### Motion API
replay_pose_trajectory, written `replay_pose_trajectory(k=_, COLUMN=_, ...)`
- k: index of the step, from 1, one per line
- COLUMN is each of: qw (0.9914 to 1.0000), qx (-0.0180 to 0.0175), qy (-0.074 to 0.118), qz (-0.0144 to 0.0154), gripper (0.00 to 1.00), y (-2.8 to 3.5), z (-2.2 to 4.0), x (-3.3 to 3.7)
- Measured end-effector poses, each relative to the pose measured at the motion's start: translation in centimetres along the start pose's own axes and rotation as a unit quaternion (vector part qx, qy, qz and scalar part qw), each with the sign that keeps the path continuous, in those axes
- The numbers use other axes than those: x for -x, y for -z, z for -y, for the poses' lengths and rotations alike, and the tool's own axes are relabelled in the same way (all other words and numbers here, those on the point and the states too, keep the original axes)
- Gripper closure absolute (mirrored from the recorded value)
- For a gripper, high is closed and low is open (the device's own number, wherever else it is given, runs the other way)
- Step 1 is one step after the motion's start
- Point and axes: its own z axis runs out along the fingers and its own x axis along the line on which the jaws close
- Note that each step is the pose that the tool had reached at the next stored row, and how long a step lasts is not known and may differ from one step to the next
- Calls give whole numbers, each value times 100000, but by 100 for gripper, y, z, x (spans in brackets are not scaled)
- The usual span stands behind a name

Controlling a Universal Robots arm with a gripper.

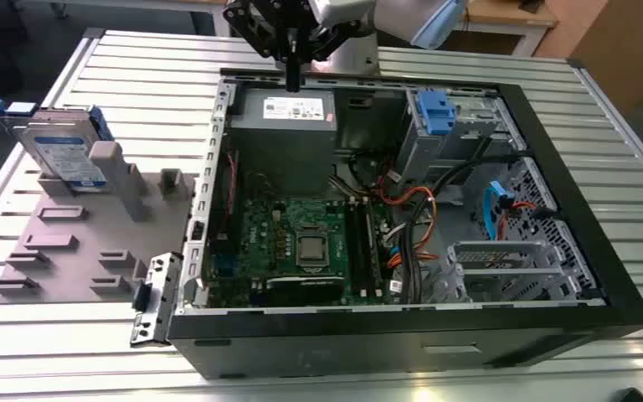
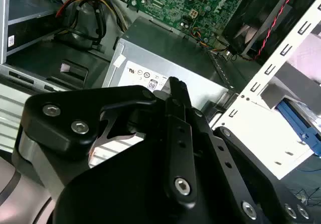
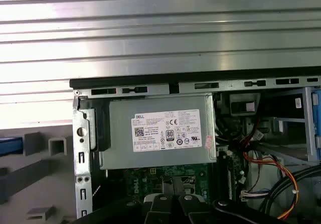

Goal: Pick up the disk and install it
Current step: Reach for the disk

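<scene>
My pincer (image 1: 294, 82) hangs over the far edge of the open computer case (image 1: 411, 347). Its two black fingers are pressed together with nothing between them, which is plainest in the second wrist view (image 2: 176, 86). Right beneath the tips sits the grey power box (image 1: 282, 113) with its white sticker, seen in both wrist views (image 2: 175, 48) (image 3: 155, 133). I cannot tell whether the tips touch it.

The disk (image 1: 64, 151) is well apart from the pincer, outside the case and off toward the exterior view's left. It stands on edge in a slot of the grey holder plate (image 1: 76, 243), silver face and blue-and-white label showing, with blue tabs at its ends. The case wall stands between the pincer and the disk. Further from the pincer than the power box, the green circuit board (image 1: 299, 243) lies on the case floor. Case and holder plate both rest on the slatted metal table (image 1: 131, 50).
</scene>
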Motion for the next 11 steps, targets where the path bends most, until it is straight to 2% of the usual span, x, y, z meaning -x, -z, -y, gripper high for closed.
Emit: replay_pose_trajectory(k=11, qw=100000, qx=-3, qy=-1, qz=-1, gripper=89, y=0, z=0, x=0)
